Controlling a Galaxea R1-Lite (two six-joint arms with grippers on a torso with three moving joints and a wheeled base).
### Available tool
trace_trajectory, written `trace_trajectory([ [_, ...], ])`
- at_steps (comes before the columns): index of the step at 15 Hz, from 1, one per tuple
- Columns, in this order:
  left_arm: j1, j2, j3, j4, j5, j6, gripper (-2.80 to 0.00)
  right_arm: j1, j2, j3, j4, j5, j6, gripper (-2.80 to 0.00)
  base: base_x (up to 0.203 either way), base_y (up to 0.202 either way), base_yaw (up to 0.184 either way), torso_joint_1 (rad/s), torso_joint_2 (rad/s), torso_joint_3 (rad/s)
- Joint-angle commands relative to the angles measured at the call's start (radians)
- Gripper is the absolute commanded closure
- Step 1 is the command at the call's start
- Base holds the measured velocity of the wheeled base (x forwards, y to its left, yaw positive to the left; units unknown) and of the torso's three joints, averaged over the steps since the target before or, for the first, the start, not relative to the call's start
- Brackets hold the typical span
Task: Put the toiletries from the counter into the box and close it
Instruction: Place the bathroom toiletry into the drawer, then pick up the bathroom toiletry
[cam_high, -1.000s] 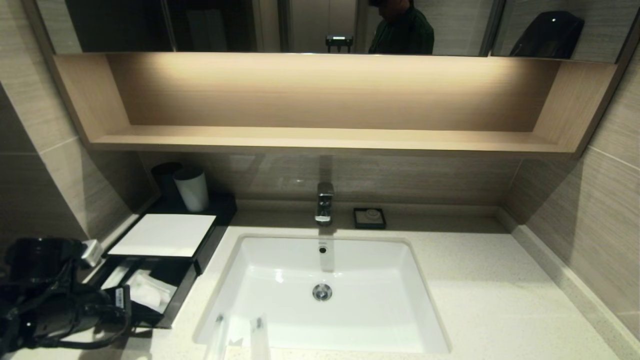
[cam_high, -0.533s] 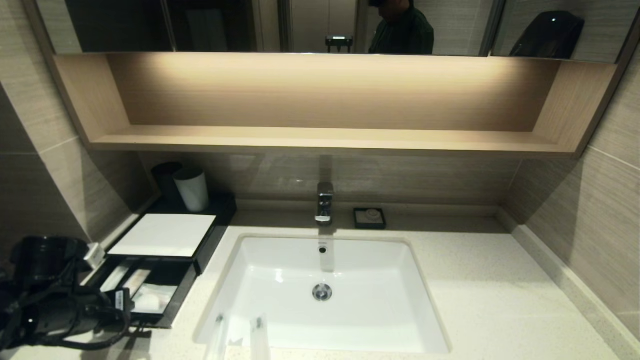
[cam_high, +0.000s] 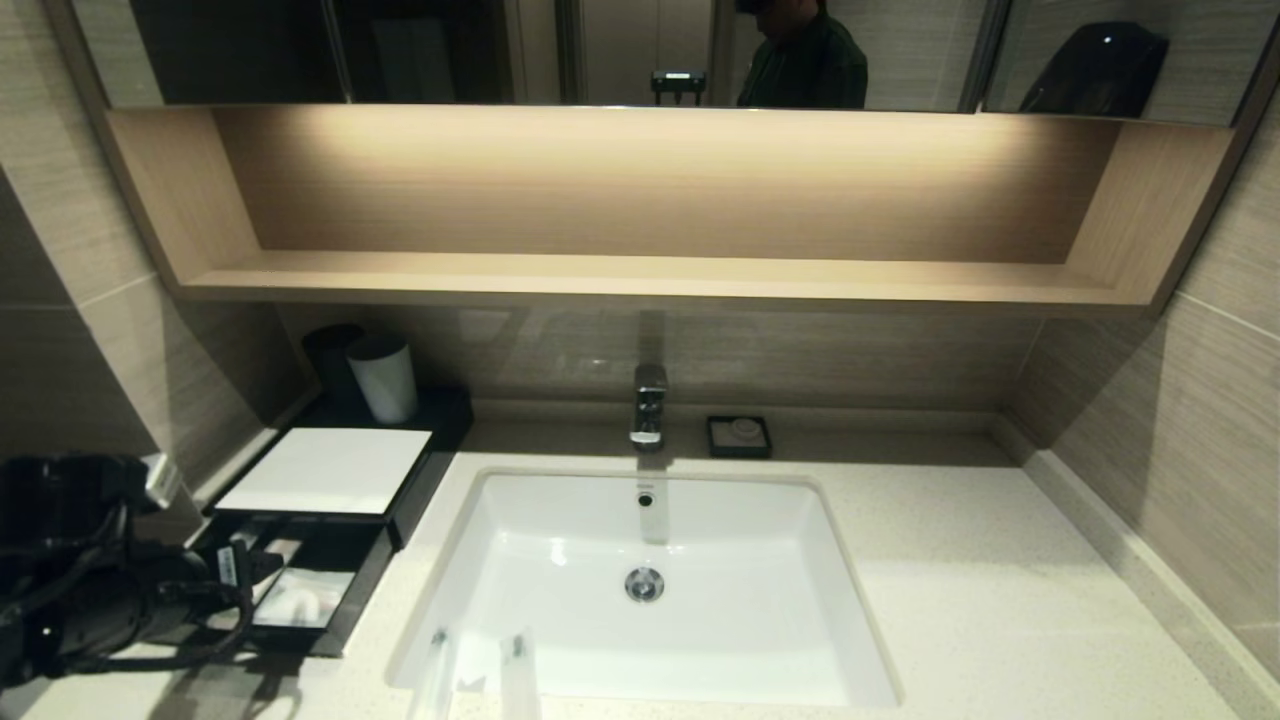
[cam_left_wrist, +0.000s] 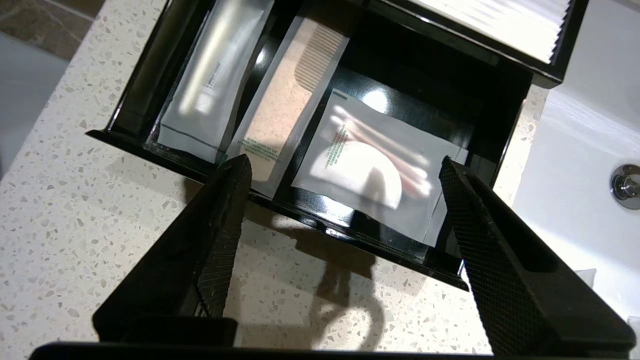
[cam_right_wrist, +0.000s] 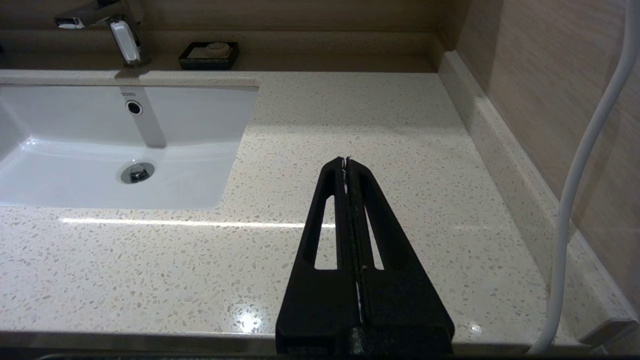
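Observation:
The black box (cam_high: 325, 470) with a white top panel stands at the left of the counter (cam_high: 980, 580), its front drawer (cam_high: 345, 610) pulled out. In the drawer lie three wrapped toiletries: a long pale packet (cam_left_wrist: 210, 85), a comb packet (cam_left_wrist: 285, 105) and a square packet with a white round pad (cam_left_wrist: 370, 175). My left gripper (cam_high: 238, 572) is open and empty, just above the counter (cam_left_wrist: 100, 225) in front of the drawer's front wall (cam_left_wrist: 360, 245). Its fingertips (cam_left_wrist: 240, 167) flank the square packet. My right gripper (cam_right_wrist: 346, 160) is shut and empty above the counter's right part.
The white basin (cam_high: 650, 590) and tap (cam_high: 648, 400) sit mid-counter. White and black cups (cam_high: 382, 378) stand behind the box. A small black dish (cam_high: 739, 436) is by the tap. Two narrow pale shapes (cam_high: 515, 670) lie at the basin's front rim; I cannot tell what they are.
My left gripper has opened at the drawer. The square packet, crumpled under the gripper before, now lies flat in the drawer.

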Motion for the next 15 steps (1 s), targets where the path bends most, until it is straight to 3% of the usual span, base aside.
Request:
trace_trajectory([
  [1,-0.013,-0.080,0.016,0.006,0.000,0.000,-2.80,0.001,0.000,0.000,0.000,0.000,0.000,0.00,0.000,0.000,0.000,0.000,0.00,0.000],
  [4,-0.119,-0.141,0.036,0.088,-0.003,-0.007,-2.80,0.000,0.000,0.000,0.000,0.000,0.000,0.00,0.000,0.000,0.000,0.000,0.00,0.000],
  [5,-0.156,-0.161,0.043,0.111,-0.005,-0.010,0.00,0.000,0.000,0.000,0.000,0.000,0.000,0.00,0.000,0.000,0.000,0.000,0.00,0.000],
  [9,-0.336,-0.229,0.053,0.218,-0.005,-0.073,0.00,0.001,0.000,0.000,0.000,0.000,0.000,0.00,0.000,0.000,0.000,0.000,0.00,0.000],
  [13,-0.563,-0.270,-0.002,0.435,-0.003,-0.293,0.00,0.000,0.000,0.000,0.000,0.000,0.000,0.00,0.000,0.000,0.000,0.000,0.00,0.000],
  [15,-0.604,-0.257,-0.052,0.563,-0.003,-0.380,0.00,0.000,0.000,0.000,0.000,0.000,0.000,0.00,0.000,0.000,0.000,0.000,0.00,0.000],
])
